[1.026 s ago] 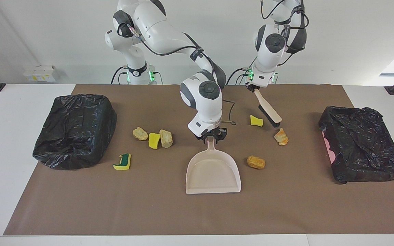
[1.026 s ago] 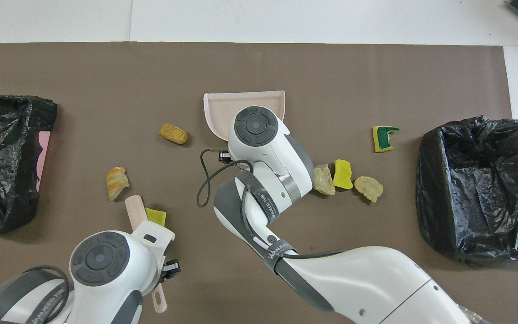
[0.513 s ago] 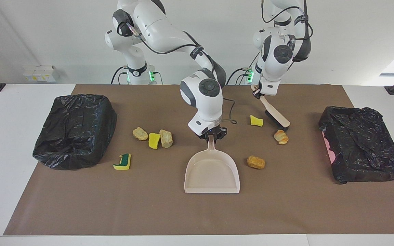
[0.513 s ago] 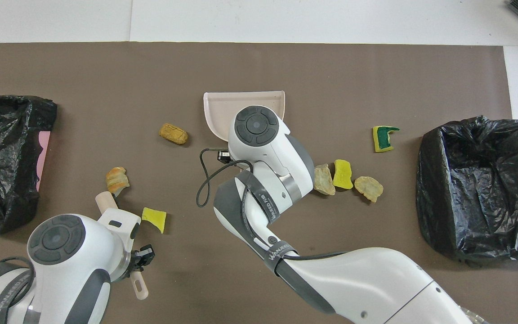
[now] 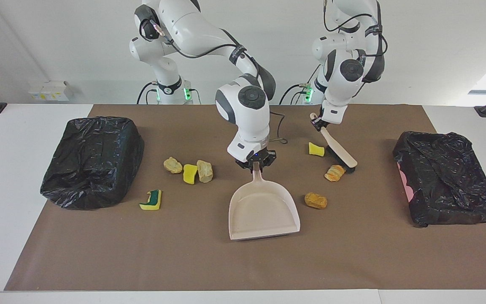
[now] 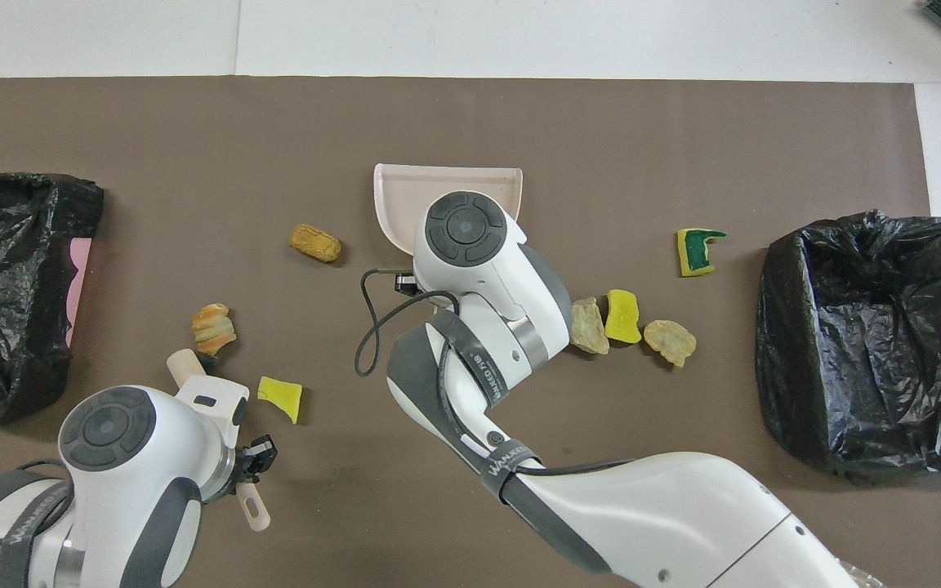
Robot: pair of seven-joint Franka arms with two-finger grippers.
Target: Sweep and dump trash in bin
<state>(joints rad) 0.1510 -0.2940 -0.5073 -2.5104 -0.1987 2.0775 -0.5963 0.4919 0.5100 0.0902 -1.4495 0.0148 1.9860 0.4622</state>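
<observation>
Here the right gripper [image 5: 255,164] is clamped on the handle of the beige dustpan [image 5: 263,210], which lies at the middle of the brown mat [image 5: 243,261] with its open mouth pointing away from the robots. The left gripper [image 5: 317,123] is closed on the handle of the brush [image 5: 339,148], whose bristle end is down by the striped orange lump [image 5: 335,172]; whether the bristles actually touch that lump is hard to tell from either view.

The trash lies in two loose groups. Toward the left arm's end of the table, a yellow sponge chunk [image 5: 316,149] sits just beside the brush, and an orange lump [image 5: 315,200] rests near the dustpan's side, farther from the robots than the striped one. Toward the right arm's end, a tan lump [image 5: 172,165], a second yellow sponge chunk [image 5: 190,174] and another tan lump [image 5: 204,170] sit in a tight row, and the yellow-and-green sponge [image 5: 152,199] lies farther out, near the black-lined bin [image 5: 93,160]. A second lined bin [image 5: 447,181] stands at the left arm's end.
</observation>
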